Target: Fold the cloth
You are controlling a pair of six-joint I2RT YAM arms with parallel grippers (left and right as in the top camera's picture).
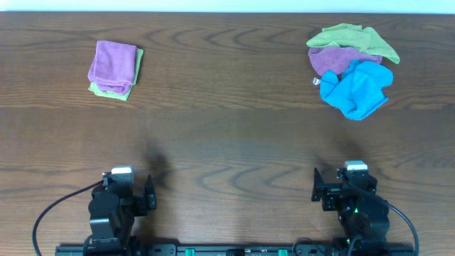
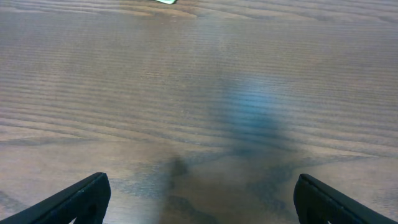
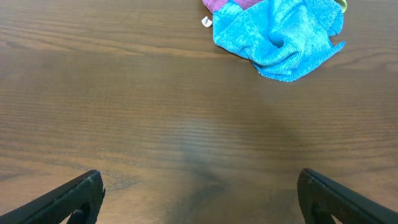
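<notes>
Left end effector (image 2: 202,190) and right end effector (image 3: 199,183) gape empty; tag (image 3: 207,22) on the cloth (image 3: 280,37) unreadable.

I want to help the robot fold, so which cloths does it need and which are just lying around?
For the job: blue cloth, crumpled, on the right.
Just lying about: purple cloth and green cloth heaped beside it; folded stack of purple and green, on the left.

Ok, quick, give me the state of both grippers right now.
Left gripper: open, jaws spread wide, nothing between them.
Right gripper: open, jaws spread wide, holding nothing; the cloth lies ahead of it, untouched.
</notes>
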